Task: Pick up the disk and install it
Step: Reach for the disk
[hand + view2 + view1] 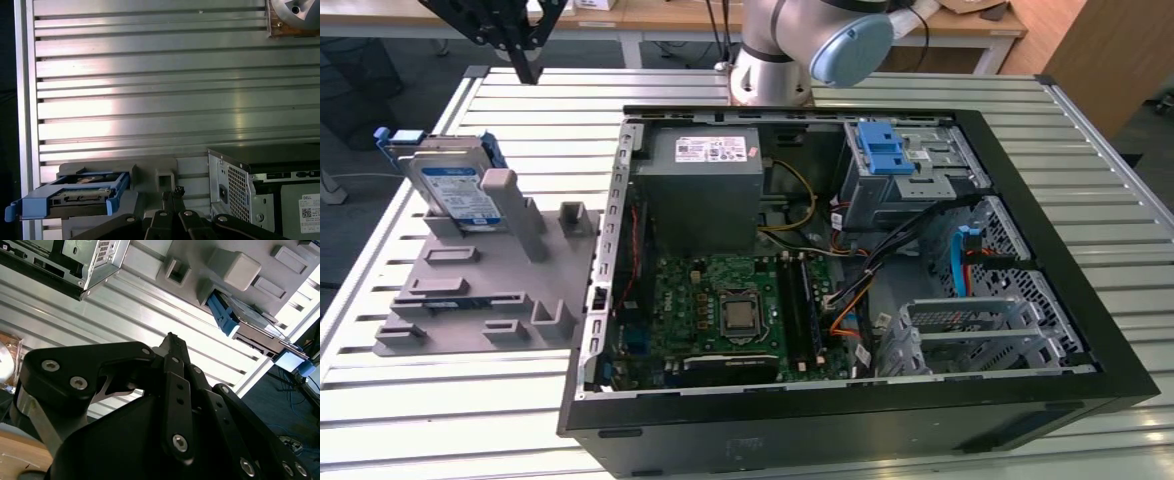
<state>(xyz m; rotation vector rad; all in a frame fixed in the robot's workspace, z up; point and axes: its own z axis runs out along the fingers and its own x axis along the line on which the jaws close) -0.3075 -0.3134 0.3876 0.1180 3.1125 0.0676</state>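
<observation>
A ribbed silver aluminium slat table (pixel 454 410) catches bright glare. Beyond it stand a pale wooden desk (pixel 654 20) and a brown wooden panel (pixel 1107 60); dark grey floor (pixel 354 100) lies at the exterior view's left.

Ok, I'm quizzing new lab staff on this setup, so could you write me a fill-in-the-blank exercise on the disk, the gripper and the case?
1. The disk stands on edge in the grey fixture, on the exterior view's ____ of the case.
2. The bracket on the disk is coloured ____.
3. The gripper hangs above the table, shut and holding ____.
Missing words: left; blue; nothing.
</observation>
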